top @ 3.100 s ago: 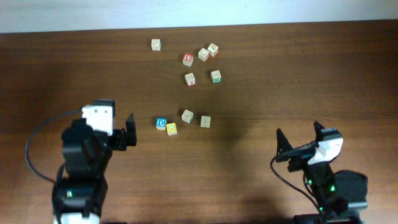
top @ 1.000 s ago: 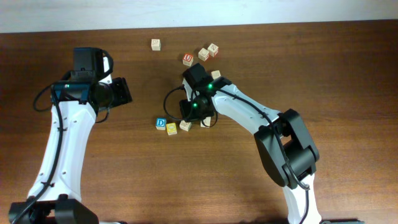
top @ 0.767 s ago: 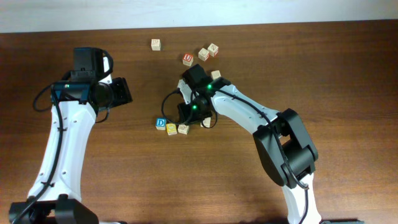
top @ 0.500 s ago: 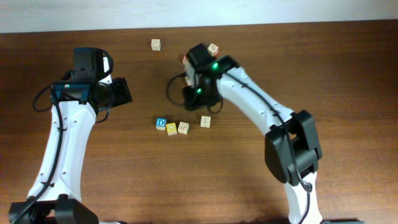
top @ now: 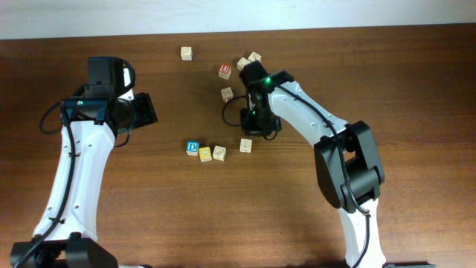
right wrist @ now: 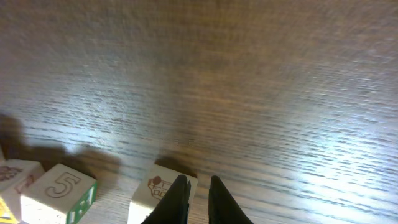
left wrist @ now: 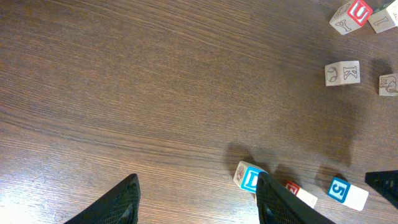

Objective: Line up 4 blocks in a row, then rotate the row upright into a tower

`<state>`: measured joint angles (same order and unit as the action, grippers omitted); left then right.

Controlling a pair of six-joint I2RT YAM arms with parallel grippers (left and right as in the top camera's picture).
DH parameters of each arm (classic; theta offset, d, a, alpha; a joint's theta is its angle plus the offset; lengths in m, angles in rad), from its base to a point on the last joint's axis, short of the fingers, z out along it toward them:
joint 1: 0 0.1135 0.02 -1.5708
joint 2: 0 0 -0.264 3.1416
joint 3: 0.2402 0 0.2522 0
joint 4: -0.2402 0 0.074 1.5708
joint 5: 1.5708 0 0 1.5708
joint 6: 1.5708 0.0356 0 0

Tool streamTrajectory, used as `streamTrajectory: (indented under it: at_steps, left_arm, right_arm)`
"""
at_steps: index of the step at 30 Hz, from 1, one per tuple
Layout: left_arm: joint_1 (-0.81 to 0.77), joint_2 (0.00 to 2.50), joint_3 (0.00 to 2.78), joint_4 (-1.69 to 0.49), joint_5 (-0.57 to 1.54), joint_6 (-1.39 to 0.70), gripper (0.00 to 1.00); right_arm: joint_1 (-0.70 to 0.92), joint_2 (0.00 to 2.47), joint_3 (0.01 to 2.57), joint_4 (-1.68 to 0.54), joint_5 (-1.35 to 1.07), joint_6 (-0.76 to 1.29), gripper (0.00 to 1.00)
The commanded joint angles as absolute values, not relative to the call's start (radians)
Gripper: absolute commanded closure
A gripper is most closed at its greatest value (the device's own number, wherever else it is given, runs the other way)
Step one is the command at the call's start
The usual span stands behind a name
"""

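1. Tracking the right pincer [right wrist: 198,183]: a second ago it sits low over the blocks at mid-table [top: 387,74]. Half a second ago it is up by the far cluster. Now it hangs just behind the lone pale block [top: 245,145].
2. Right pincer state: fingers pressed nearly together with only a thin slit between them, and nothing is pinched. In the wrist view the tips lie over the far edge of the lone pale block. I cannot tell whether they touch it.
3. Main change: the pale block with a 5 [top: 219,152] has moved. Three seconds ago it stands apart and skewed, behind the yellow block [top: 205,154]. Now it sits square just beside the yellow block, in a row with the blue block [top: 193,147].
4. The lone pale block shows no visible shift. It keeps the same spot and the same slight tilt, set a little apart from the row on the right arm's side.
5. The blue and yellow blocks also lie as they did three seconds ago.
6. Left pincer [left wrist: 198,186]: part open and empty, over bare table beside the blue block. It has not moved in the last second.
7. Judgement: one turn looks done and three remain. The lone pale block is probably next, and the closed tips suggest a nudge rather than a grasp.
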<state>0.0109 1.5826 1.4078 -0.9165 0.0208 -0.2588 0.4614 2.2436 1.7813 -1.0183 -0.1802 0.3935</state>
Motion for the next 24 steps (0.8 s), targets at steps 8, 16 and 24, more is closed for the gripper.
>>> streamTrajectory:
  at_steps: [8, 16, 24]
  left_arm:
    - [0.016, 1.591, 1.422, -0.915, 0.010, -0.268, 0.42]
    - [0.016, 1.591, 1.422, -0.914, 0.010, -0.268, 0.41]
    - [0.016, 1.591, 1.422, -0.915, 0.010, -0.268, 0.40]
  right_arm:
    - [0.543, 2.249, 1.751, -1.017, -0.206, 0.426, 0.87]
    - [0.493, 2.223, 1.826, -1.070, -0.224, 0.427, 0.93]
    - [0.485, 2.218, 1.792, -1.256, -0.233, 0.455, 0.94]
